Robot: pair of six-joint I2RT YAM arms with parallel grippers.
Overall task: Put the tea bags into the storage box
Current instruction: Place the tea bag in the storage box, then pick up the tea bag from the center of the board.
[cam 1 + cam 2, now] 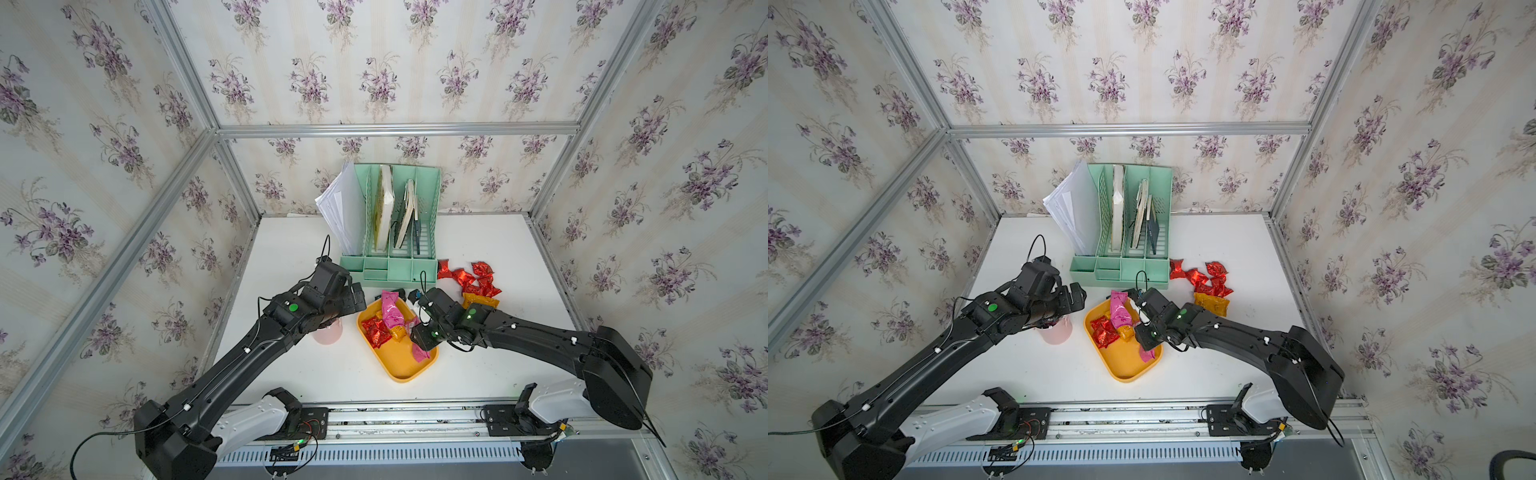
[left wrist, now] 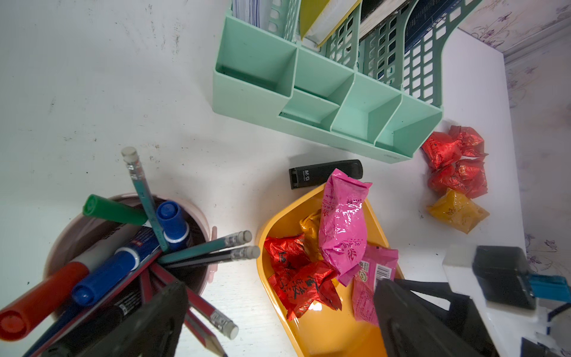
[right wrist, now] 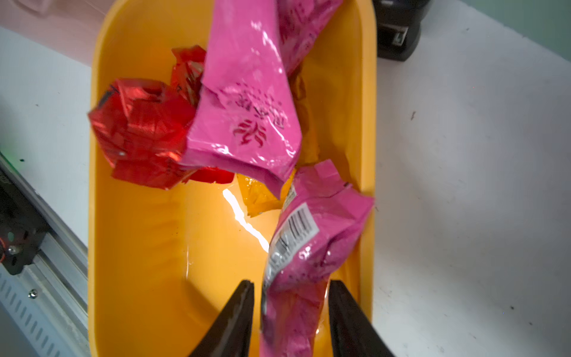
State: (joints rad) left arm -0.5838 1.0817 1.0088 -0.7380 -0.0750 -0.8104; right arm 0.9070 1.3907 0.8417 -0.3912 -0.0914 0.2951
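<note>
**Storage box** [image 1: 399, 362] — shallow yellow-orange tray, lidless, with rounded corners. It stands on the white worktop [image 1: 291, 365] between the two arms, in front of the mint-green organizer [image 1: 390, 268].

**Right hand** [image 3: 290, 318]: over the box by its right rim, jaws parted a little. A pink sachet [image 3: 309, 241] lies between them with a thin gap on either side, so it is not pinched. Its far end leans on the box wall.

**Left hand** [image 2: 278, 286]: jaws wide and holding nothing, above the pink pen cup [image 2: 129, 235] and the box's left edge.

**In the box:** a long pink sachet [image 3: 247, 108] lies across crumpled red sachets [image 3: 139, 133]. An orange sachet [image 3: 259, 197] is partly under it.

**Outside the box:** a red cluster [image 1: 473, 276] touches one orange-yellow sachet [image 1: 480, 300] on the worktop, right of the organizer and beyond the right arm.

**By view:** both wrist views show the barcode label on the sachet between the jaws. The left wrist view shows the markers and pencils in the cup, and a black bar [image 2: 324, 173] just beside the box's far end. Both top views show the loose cluster.

**Finish:** shiny, crinkled foil — dark print on the pink.
</note>
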